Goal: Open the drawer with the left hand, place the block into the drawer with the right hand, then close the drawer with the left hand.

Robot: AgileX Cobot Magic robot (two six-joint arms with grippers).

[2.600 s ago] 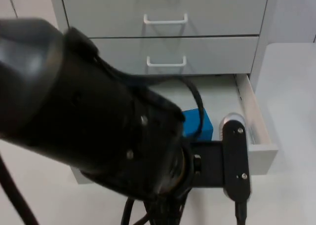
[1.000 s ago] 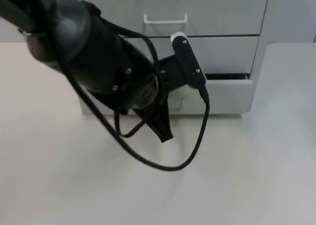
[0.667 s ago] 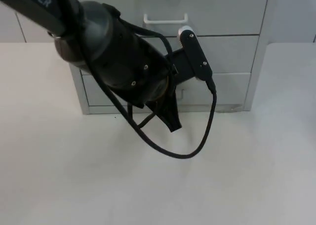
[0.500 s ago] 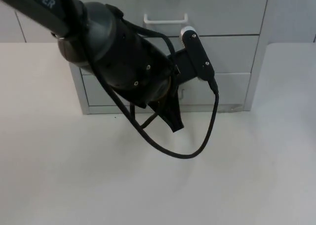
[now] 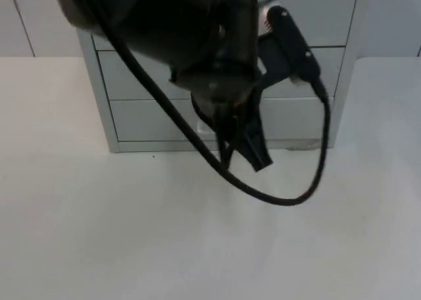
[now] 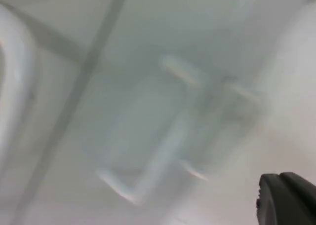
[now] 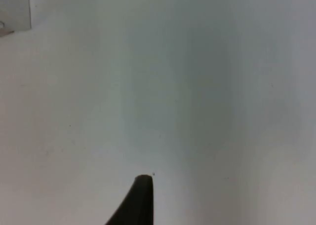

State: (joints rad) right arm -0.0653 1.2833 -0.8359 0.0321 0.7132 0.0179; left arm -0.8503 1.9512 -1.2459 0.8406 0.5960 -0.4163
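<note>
The grey drawer cabinet (image 5: 342, 63) stands at the back of the table. Its bottom drawer (image 5: 151, 119) is pushed in flush with the front, which hides the block. My left gripper (image 5: 254, 156) hangs in front of that drawer's middle, pointing down at the table just ahead of the cabinet. In the blurred left wrist view, a white drawer handle (image 6: 163, 156) lies close ahead, clear of my black fingertip (image 6: 286, 200). My right gripper (image 7: 141, 188) waits over bare white table, away from the cabinet.
The left arm's bulk (image 5: 171, 30) covers the upper drawers and their handles in the top view. White table (image 5: 197, 234) stretches in front of the cabinet and to both sides. A grey corner (image 7: 15, 10) lies far ahead of the right gripper.
The bottom drawer stood open with a blue block inside; it is now shut. Since closing it, my left arm has risen and swung right, away from the drawer front.
</note>
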